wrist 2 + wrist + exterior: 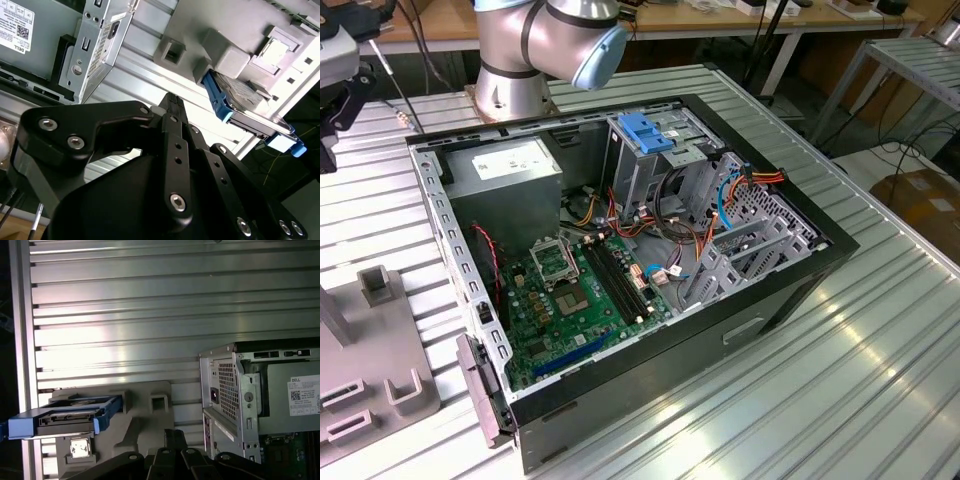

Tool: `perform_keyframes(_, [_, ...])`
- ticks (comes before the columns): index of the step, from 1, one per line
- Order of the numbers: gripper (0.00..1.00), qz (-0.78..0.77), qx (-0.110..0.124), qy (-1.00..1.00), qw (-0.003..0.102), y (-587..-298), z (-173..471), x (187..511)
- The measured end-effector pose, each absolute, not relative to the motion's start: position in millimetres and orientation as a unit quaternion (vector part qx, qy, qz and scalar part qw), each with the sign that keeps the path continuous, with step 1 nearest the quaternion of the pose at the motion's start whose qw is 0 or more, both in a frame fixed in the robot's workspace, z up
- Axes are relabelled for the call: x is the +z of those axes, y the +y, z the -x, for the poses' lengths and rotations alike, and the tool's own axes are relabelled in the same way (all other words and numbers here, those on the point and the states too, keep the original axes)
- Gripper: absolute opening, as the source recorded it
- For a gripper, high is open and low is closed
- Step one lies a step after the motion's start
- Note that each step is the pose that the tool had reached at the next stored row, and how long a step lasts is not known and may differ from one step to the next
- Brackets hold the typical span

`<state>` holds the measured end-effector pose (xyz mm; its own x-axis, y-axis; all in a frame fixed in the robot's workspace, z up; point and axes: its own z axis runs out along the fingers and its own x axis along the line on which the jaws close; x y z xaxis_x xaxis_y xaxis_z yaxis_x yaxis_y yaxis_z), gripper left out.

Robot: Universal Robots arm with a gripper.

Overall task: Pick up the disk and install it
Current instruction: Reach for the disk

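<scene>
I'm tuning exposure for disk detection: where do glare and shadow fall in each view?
First wrist view: a bright glare patch on the ribbed table near the disk, whose facing side is shaded. Second wrist view: glare whitens the table beside the disk. Exterior view: reflections streak the table at the exterior view's right.

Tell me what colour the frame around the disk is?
Blue. It wraps the disk, clearest in the first wrist view.

The disk (65,416), a dark drive in a blue carrier, rests on a grey holder (145,432).
</scene>
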<state>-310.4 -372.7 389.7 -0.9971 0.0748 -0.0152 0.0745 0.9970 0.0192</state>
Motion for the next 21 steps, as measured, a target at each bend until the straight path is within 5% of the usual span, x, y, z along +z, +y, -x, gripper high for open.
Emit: perform_keyframes(21, [0.10, -0.037, 0.009, 0.999, 0.008, -373, 339, 390])
